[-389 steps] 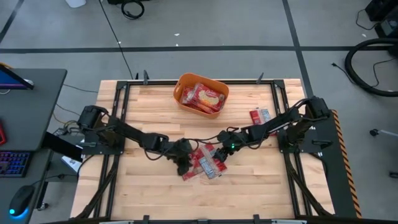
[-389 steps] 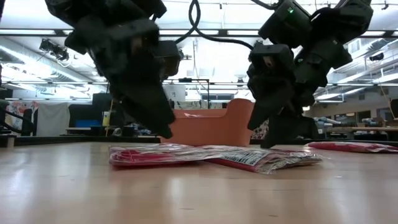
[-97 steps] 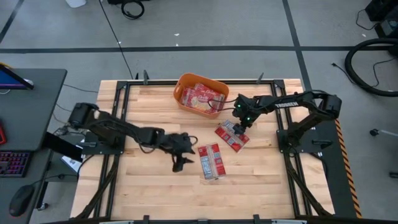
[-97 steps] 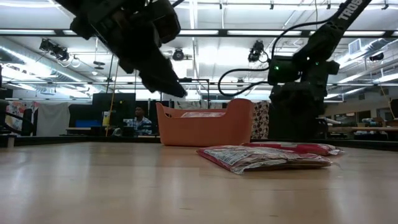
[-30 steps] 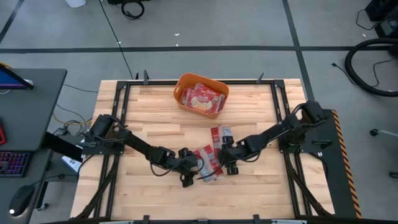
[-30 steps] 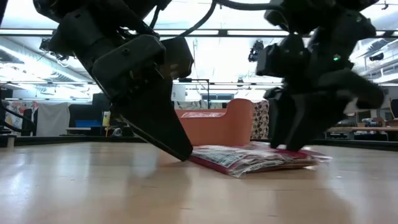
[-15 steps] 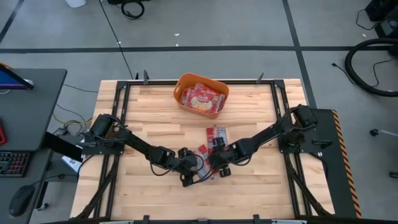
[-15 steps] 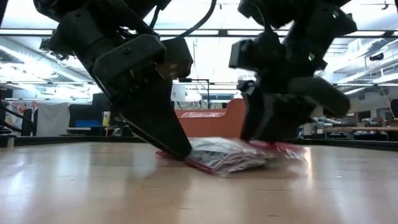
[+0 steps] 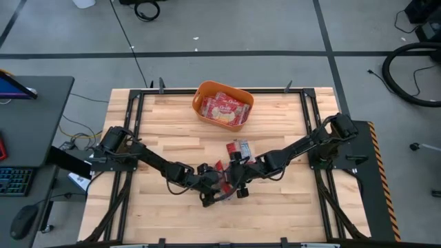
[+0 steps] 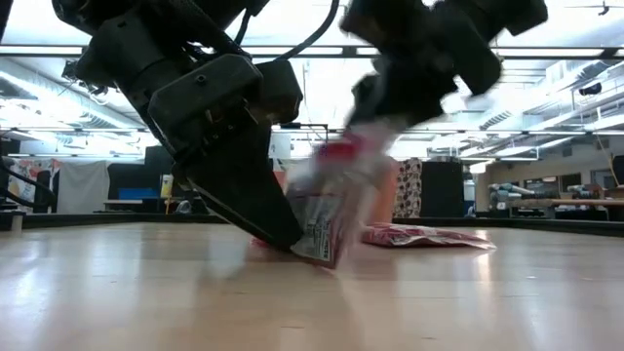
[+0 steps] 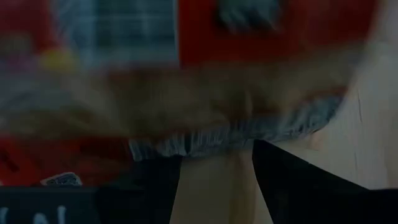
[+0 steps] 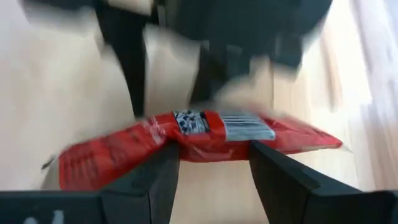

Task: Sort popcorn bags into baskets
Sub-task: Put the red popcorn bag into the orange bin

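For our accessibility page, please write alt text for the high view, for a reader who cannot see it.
Two dark robot arms meet at the middle of a wooden table, the left gripper and right gripper at one small red popcorn packet. Another packet lies nearby; an orange plastic tub behind holds more.

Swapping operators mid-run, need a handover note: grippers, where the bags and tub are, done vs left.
Right gripper: part open around a small flat red popcorn bag, tipping it up off the wooden table mid-front.
Left gripper: open, fingertips down at the table right beside that bag's lower edge, not gripping it.
Orange plastic tub: far edge of the table, centre, with several red packets inside.
One more red packet lies flat just behind the lifted one.
Done: the packets in the tub.
Left: carry the lifted bag to the tub, then the flat one.
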